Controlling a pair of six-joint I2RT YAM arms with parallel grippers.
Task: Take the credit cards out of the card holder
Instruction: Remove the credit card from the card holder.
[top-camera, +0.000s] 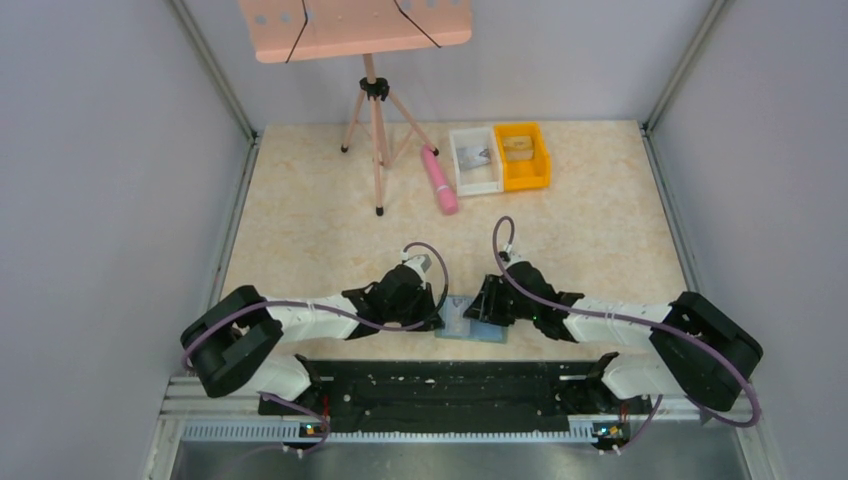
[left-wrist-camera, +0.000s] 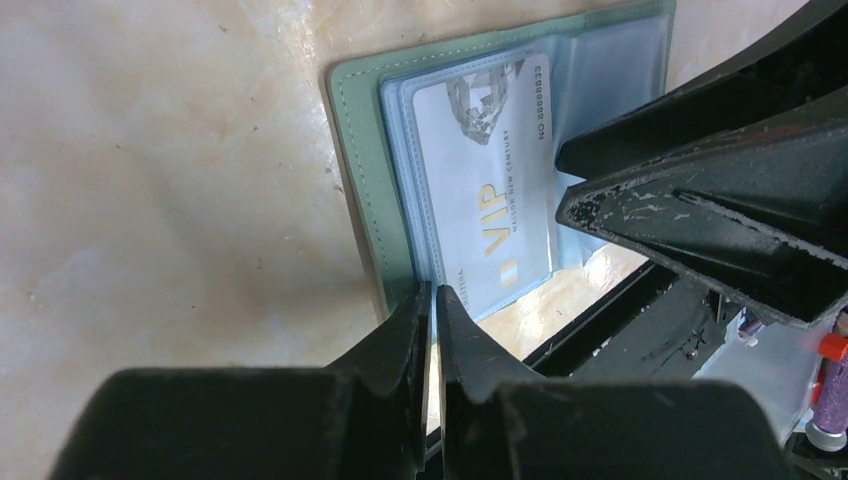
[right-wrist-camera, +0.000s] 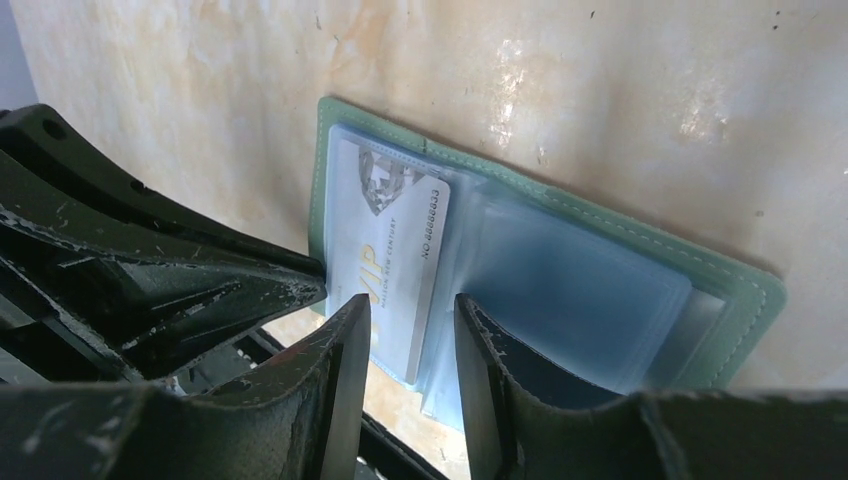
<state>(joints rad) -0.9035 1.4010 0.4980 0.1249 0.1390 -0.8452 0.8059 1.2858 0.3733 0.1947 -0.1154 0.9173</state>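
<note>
The sage-green card holder lies spread open on the table between my two grippers. Its green rim and blue clear pockets show in both wrist views. A pale credit card with gold "VIP" print sits in a pocket, also seen in the right wrist view. My left gripper is pinched shut on the holder's near edge by the pocket corner. My right gripper is open, its fingers on either side of the card's near end. No other card shows.
A white bin and an orange bin stand at the back right, with a pink tube beside them. A tripod with a pink board stands at the back. A black rail runs just in front of the holder's near edge.
</note>
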